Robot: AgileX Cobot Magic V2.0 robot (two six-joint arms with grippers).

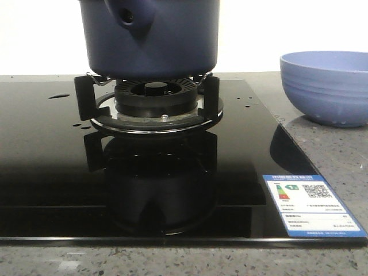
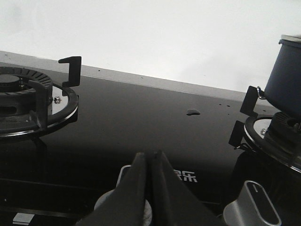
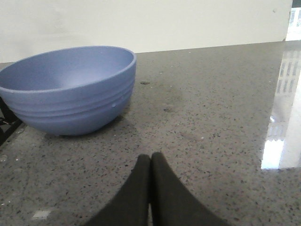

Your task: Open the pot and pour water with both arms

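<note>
The dark navy pot (image 1: 150,37) stands on the burner grate (image 1: 148,98) of the black glass hob, its hollow handle stub (image 1: 127,17) facing the front camera; its top is cut off by the frame. It also shows in the left wrist view (image 2: 286,75). Small water drops lie on the glass (image 1: 58,96), and a little puddle shows in the left wrist view (image 2: 192,112). My left gripper (image 2: 150,154) is shut and empty, low over the hob between the two burners. My right gripper (image 3: 151,156) is shut and empty over the grey counter, beside the bowl.
A periwinkle ribbed bowl (image 1: 326,86) stands on the speckled counter right of the hob; it also shows in the right wrist view (image 3: 68,89). A second, bare burner (image 2: 28,101) and silver knobs (image 2: 251,207) show in the left wrist view. An energy label (image 1: 310,211) is stuck at the hob's front right.
</note>
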